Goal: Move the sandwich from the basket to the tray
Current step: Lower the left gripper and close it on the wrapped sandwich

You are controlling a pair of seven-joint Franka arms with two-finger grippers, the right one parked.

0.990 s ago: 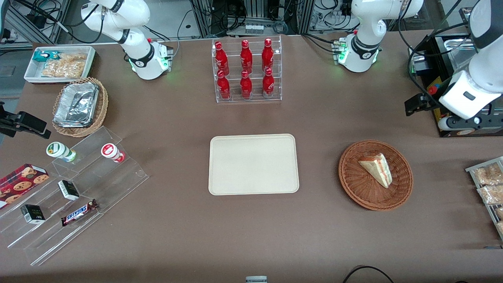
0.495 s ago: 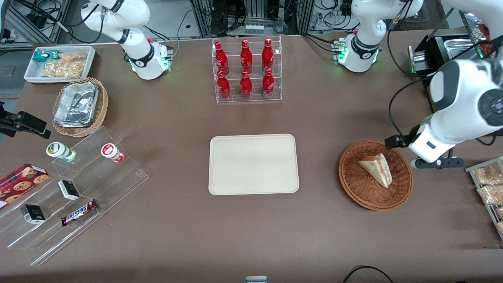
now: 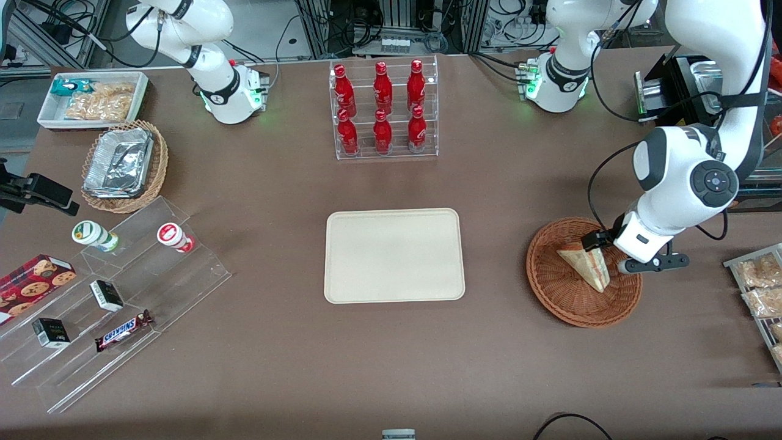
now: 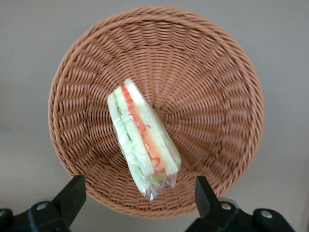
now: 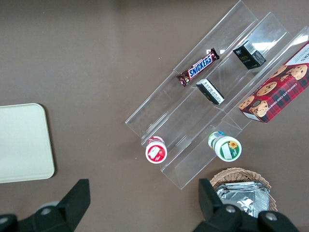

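- My gripper (image 4: 140,195) hangs above the basket (image 3: 550,293), jaws spread wide, nothing between them; both fingers (image 4: 72,193) show in the wrist view with the sandwich's wrapped tip between them.
- Sandwich (image 3: 588,264) lies in the basket, on the half toward the working arm's end of the table, tilted on the sloping weave, not flat.
- In the front view its long axis runs roughly 11 to 5 o'clock, point toward 5, wide end toward 11.
- Key relation: in the wrist view the wedge (image 4: 143,142) runs lengthwise away from the fingers, about 11 to 5 o'clock, and the jaw line runs 9 to 3. So the fingers would close across the wedge's thin width, not along its length. Good alignment, I think.
- Filling edge with red, orange and green layers faces up toward the wrist camera; bread faces are on the sides where the fingers would meet them.
- The gripper sits over the narrow tip rather than over the wedge's middle, so I'd judge it needs a small shift along the long axis before descent.
- Height over the sandwich is hard to read from the front view; it looks well above, not touching.
- Tray (image 3: 342,287) lies at about 9 o'clock from the basket in the front view, well apart from it, nothing on it.
- Step in hand: pre-grasp approach; the lift and carry to the tray are not yet begun.
- Risk: soft wrapped bread, squeeze could crush it or slip on the film.
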